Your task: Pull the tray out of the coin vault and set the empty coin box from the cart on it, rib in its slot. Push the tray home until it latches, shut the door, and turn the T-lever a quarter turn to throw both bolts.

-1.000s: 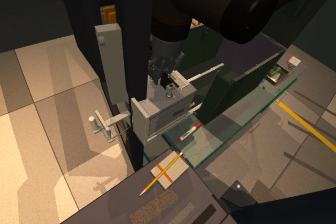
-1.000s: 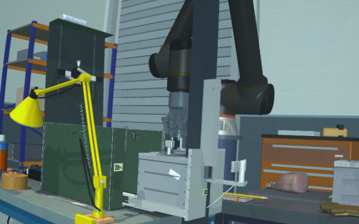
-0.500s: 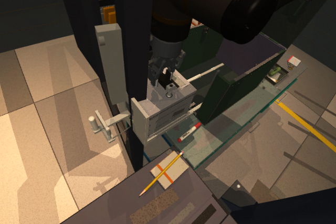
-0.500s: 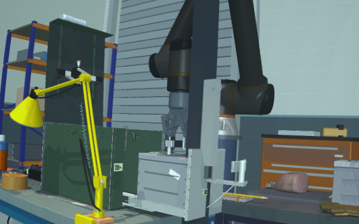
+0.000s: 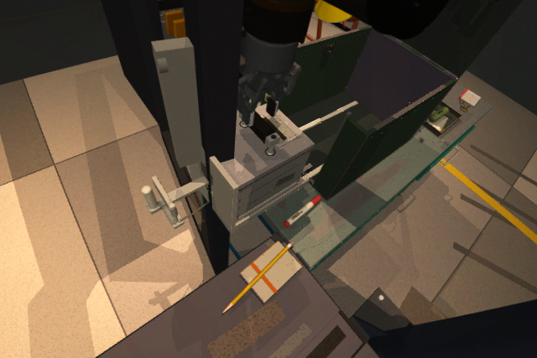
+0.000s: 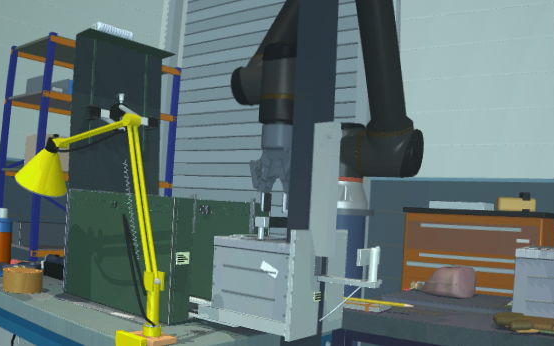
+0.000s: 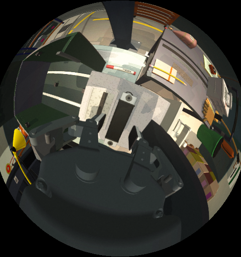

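The grey coin box sits on the pulled-out tray in front of the green coin vault. A black handle on two posts runs across the box's top. The tray's front plate stands upright at the box's near end, and its slide rails reach back into the open vault. The vault door stands open, with the T-lever on its outer face. My gripper hangs just above the handle, open and empty.
A second grey box rests on the cart at the right. A red marker lies on the glass bench beside the tray, and a pencil crosses a notepad. A yellow lamp stands at the bench's front. A dark post rises beside the tray.
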{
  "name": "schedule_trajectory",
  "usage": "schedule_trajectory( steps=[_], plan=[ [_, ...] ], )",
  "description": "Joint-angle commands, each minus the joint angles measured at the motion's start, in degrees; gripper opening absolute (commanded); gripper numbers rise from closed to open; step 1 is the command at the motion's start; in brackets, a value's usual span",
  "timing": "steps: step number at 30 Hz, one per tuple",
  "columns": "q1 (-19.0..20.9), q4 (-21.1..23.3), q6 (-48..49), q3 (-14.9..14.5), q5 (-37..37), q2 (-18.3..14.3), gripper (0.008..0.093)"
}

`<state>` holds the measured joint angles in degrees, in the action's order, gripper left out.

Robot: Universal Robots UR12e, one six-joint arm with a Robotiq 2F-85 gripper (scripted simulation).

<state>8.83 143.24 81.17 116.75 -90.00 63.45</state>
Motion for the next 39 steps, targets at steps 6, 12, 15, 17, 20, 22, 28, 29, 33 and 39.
schedule_trajectory(
  steps=[6, 12, 15, 17, 20, 22, 28, 29, 33, 39],
  plan=[
    [0.00, -1.30, 0.00, -0.24, 0.00, 1.10, 0.0530],
    [0.00, -1.33, 0.00, -0.24, 0.00, 1.09, 0.0530],
    [0.00, -1.33, 0.00, -0.24, 0.00, 1.11, 0.0530],
    [0.00, -1.34, 0.00, -0.25, 0.00, 1.12, 0.0530],
    [0.00, -1.34, 0.00, -0.25, 0.00, 1.13, 0.0530],
    [0.00, -1.34, 0.00, -0.25, 0.00, 1.13, 0.0530],
    [0.00, -1.67, 0.00, -0.32, 0.00, 1.41, 0.0530],
    [0.00, -1.84, 0.00, -0.36, 0.00, 1.55, 0.0530],
    [0.00, -2.91, 0.00, -0.59, 0.00, 2.42, 0.0530],
    [0.00, -5.54, 0.00, -1.21, 0.00, 4.45, 0.0530]
  ],
)
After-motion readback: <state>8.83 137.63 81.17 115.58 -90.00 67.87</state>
